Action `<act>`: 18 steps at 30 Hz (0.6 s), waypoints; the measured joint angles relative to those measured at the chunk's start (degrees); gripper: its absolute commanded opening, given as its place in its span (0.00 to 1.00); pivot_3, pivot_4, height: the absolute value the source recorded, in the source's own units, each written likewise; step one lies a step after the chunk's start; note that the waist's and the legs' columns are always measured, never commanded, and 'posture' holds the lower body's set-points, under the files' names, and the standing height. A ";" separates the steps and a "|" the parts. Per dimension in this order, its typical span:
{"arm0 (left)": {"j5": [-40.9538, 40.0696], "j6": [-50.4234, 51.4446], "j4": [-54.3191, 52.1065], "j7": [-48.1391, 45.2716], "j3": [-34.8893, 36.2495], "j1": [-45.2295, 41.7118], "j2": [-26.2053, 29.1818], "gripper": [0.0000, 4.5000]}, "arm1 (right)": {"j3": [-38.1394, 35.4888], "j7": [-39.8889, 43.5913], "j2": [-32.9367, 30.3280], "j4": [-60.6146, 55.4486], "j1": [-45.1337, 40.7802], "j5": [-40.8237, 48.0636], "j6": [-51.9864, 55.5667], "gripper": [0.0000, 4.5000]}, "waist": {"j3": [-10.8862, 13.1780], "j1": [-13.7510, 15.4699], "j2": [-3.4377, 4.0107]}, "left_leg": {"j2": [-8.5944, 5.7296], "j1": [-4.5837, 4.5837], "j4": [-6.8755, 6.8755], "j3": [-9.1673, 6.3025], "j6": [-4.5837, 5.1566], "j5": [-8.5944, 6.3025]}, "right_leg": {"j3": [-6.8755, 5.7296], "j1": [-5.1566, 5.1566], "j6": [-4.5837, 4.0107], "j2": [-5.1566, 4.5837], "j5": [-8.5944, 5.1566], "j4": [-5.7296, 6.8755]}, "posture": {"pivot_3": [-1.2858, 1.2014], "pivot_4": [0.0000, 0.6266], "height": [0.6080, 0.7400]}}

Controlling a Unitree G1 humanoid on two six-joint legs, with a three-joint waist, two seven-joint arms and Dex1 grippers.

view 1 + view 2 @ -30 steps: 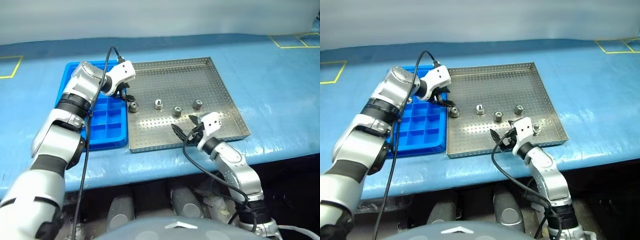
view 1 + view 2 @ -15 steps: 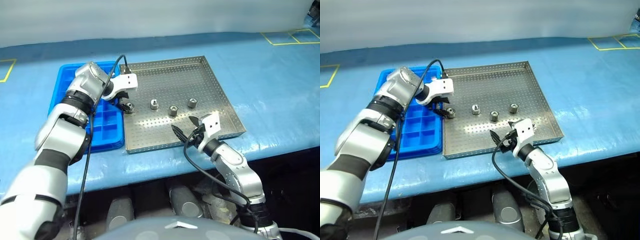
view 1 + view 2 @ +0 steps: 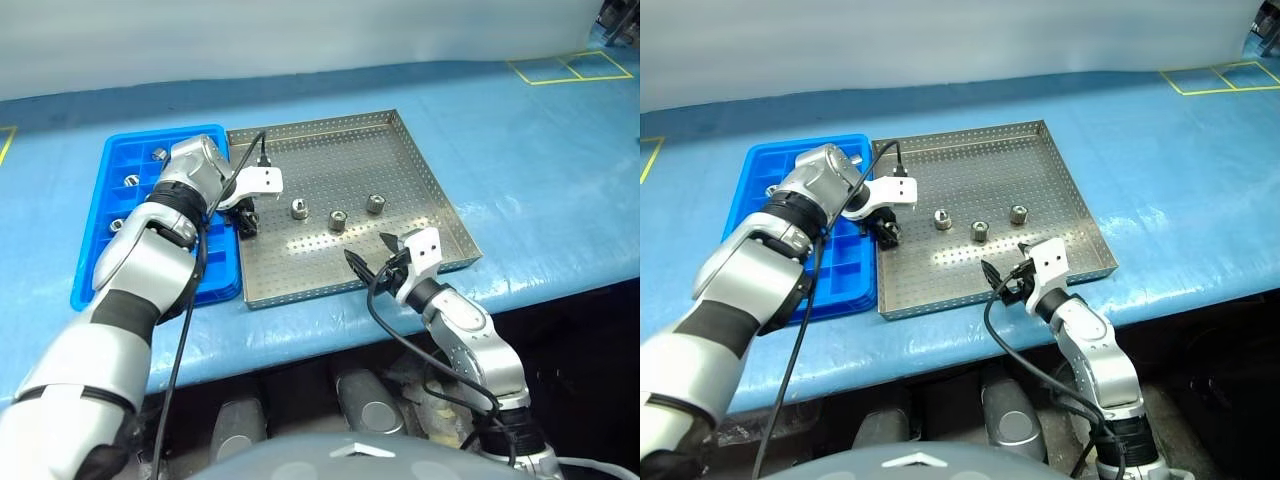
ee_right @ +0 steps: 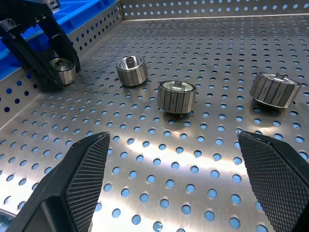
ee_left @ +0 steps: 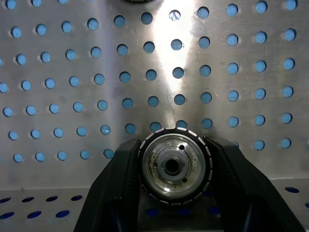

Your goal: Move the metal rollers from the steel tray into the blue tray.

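**A:** Metal rollers: where are they sitting?

**B:** Three stand loose in a row on the perforated floor of the steel tray (image 3: 400, 180): one roller (image 3: 298, 208) nearest the blue tray, a middle roller (image 3: 338, 219), and a third roller (image 3: 375, 204) farthest along. A fourth roller (image 5: 174, 166) is at the steel tray's edge just beside the blue tray (image 3: 92, 275), between the left gripper's fingers.

**A:** So the left gripper has it?

**B:** The left gripper (image 3: 886, 230) points steeply down, and in the left wrist view both black fingers (image 5: 120, 188) press against the roller's ribbed sides, hollow centre facing the camera. It is clamped on that roller, which sits right at the tray floor; I cannot tell whether it touches.

**A:** And the right one?

**B:** The right gripper (image 3: 368, 259) hovers low over the steel tray's near rim, roughly level, its fingers spread wide apart with nothing between them. Its wrist view looks across the floor at the three loose rollers and the left gripper beyond.

**A:** Anything in the blue tray?

**B:** A few rollers (image 3: 159, 154) lie in separate compartments at its far-left part.
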 measured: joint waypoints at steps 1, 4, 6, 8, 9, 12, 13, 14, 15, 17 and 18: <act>-0.05 0.14 0.13 0.42 0.24 -0.03 -0.05 0.40 | 0.00 -0.06 0.02 0.00 0.00 0.00 0.00 1.00 | 0.00 -0.08 0.00 | 0.00 0.00 0.00 0.00 0.00 0.00 | 0.00 0.00 0.01 -0.01 0.00 0.00 | 0.43 0.24 1.00; -1.23 0.86 0.25 2.86 2.85 -0.01 -0.18 0.40 | -0.01 -0.21 0.03 0.00 -0.08 -0.03 -0.03 1.00 | 0.02 -0.21 -0.02 | -0.01 -0.04 0.02 -0.02 0.00 0.00 | -0.01 -0.01 0.02 -0.02 0.00 0.00 | 0.43 0.24 1.00; -3.62 2.03 -0.20 4.70 6.47 0.07 -0.33 0.40 | -0.01 -0.30 0.03 0.00 -0.47 -0.03 -0.04 1.00 | 0.02 -0.22 -0.03 | -0.02 -0.05 0.02 -0.02 0.00 0.00 | -0.01 -0.01 0.03 -0.03 -0.01 -0.01 | 0.43 0.24 1.00; -7.63 3.77 -3.80 7.26 11.54 1.43 -0.43 0.40 | 0.00 -0.30 0.03 0.03 -0.93 -0.03 -0.09 1.00 | 0.03 -0.16 -0.03 | -0.02 -0.08 0.01 -0.06 0.00 0.00 | -0.04 -0.02 0.05 -0.04 -0.02 -0.01 | 0.45 0.24 1.00; -9.90 4.92 -8.63 10.50 15.07 3.77 -0.40 0.40 | 0.06 -0.24 0.04 0.09 -1.35 -0.04 -0.15 1.00 | 0.03 -0.10 -0.02 | -0.02 -0.06 -0.01 -0.05 0.00 0.00 | -0.02 -0.02 0.06 -0.07 -0.03 0.00 | 0.45 0.24 1.00; -15.72 10.39 -31.14 22.67 25.70 16.30 -2.23 0.40 | 0.45 0.40 0.01 0.83 -3.21 -0.13 -0.31 1.00 | 0.02 -0.01 0.01 | 0.02 -0.01 -0.08 -0.03 0.03 -0.03 | 0.04 -0.02 0.04 -0.07 -0.03 0.03 | 0.48 0.24 1.00; -17.02 12.51 -40.36 26.05 28.50 21.78 -3.47 0.40 | 0.78 0.76 -0.02 1.43 -3.80 -0.16 -0.34 1.00 | 0.00 0.04 0.03 | 0.02 0.06 -0.14 0.00 0.04 -0.04 | 0.08 -0.01 0.00 -0.07 -0.03 0.04 | 0.49 0.24 1.00; -18.57 15.33 -48.96 28.74 30.04 27.50 -5.11 0.40 | 1.07 1.20 -0.16 2.29 -4.26 -0.25 -0.33 1.00 | 0.00 0.56 0.02 | 0.00 0.04 -0.14 -0.06 0.04 -0.04 | 0.02 -0.02 -0.12 -0.08 0.00 0.15 | 0.49 0.24 1.00; -19.24 17.47 -55.08 30.66 31.16 31.60 -6.29 0.40 | 1.52 1.59 -0.28 2.79 -4.66 -0.34 -0.33 1.00 | 0.01 0.96 0.02 | 0.01 0.05 -0.14 -0.08 0.04 -0.04 | 0.01 -0.03 -0.19 -0.07 0.02 0.18 | 0.51 0.24 1.00; -20.42 22.42 -68.24 36.52 33.25 40.84 -10.38 0.40 | 2.36 2.44 -0.33 4.14 -6.02 -0.48 -0.32 1.00 | 0.01 2.38 0.00 | -0.03 0.09 -0.10 -0.11 0.03 -0.03 | -0.03 -0.03 -0.25 -0.09 0.01 0.32 | 0.52 0.24 1.00; -20.29 24.21 -73.45 40.36 33.94 44.36 -12.62 0.40 | 2.86 3.07 -0.27 4.74 -7.03 -0.47 -0.29 1.00 | 0.04 3.68 -0.04 | -0.05 0.07 0.08 -0.16 0.03 -0.03 | -0.06 -0.05 -0.23 -0.09 -0.03 0.49 | 0.53 0.24 1.00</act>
